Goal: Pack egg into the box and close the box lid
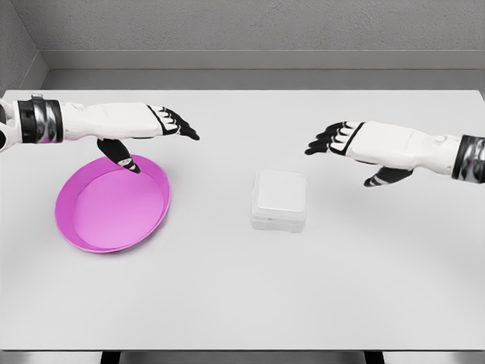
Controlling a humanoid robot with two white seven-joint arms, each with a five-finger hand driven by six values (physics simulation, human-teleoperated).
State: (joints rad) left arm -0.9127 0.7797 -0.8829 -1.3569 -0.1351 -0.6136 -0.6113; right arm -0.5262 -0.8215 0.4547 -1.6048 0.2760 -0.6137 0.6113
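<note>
A small white box [279,200] sits near the middle of the white table, its lid down. No egg shows anywhere in the head view. A pink round plate [112,203] lies at the left with nothing on it. My left hand [168,129] hovers over the plate's far rim, fingers stretched out and thumb hanging down, holding nothing. My right hand [339,141] floats to the upper right of the box, apart from it, fingers spread and holding nothing.
The white table [242,296] runs to a front edge near the bottom of the picture. A grey wall stands behind the table's far edge.
</note>
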